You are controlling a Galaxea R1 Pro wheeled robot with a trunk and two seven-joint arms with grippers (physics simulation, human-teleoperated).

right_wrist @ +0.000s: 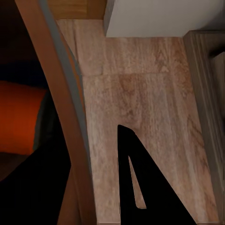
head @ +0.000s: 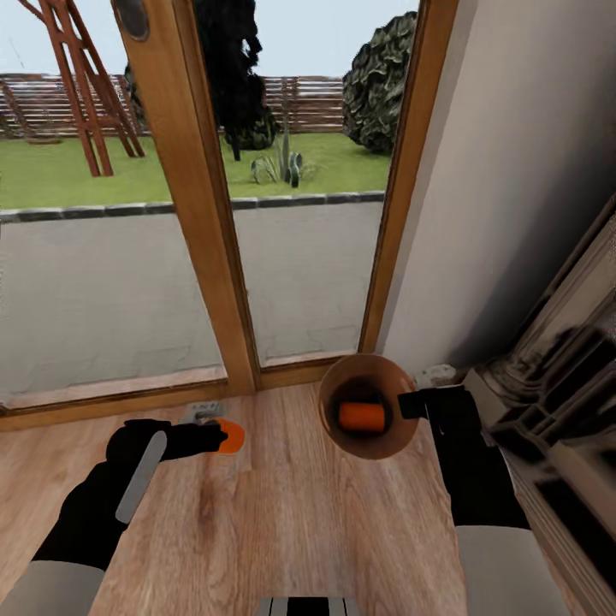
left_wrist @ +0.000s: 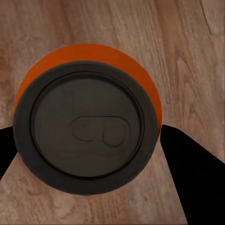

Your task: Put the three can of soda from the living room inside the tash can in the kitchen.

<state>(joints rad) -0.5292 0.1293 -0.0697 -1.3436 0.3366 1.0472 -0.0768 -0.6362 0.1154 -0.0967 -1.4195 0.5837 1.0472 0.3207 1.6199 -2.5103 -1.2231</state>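
Left gripper [head: 221,436] low over the wood floor [head: 282,513], near the glass garden doors [head: 197,197]; jaws clamped on an orange soda can [head: 229,436], its grey top [left_wrist: 86,129] facing the wrist camera between the dark fingers [left_wrist: 194,173]. Right gripper [head: 409,404] gripping the rim of the trash can [head: 368,376], one finger inside, one outside. Second orange can [head: 362,416] lying on its side inside that bucket, beside the stone fireplace [head: 556,376].

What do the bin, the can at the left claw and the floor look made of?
Bin: smooth tan, wood-coloured inside, matte; the material is uncertain. Orange can: probably painted metal, with a dull grey stamped lid and pull-tab outline. Floor: light wood planks, going by the grain lines and board seams.
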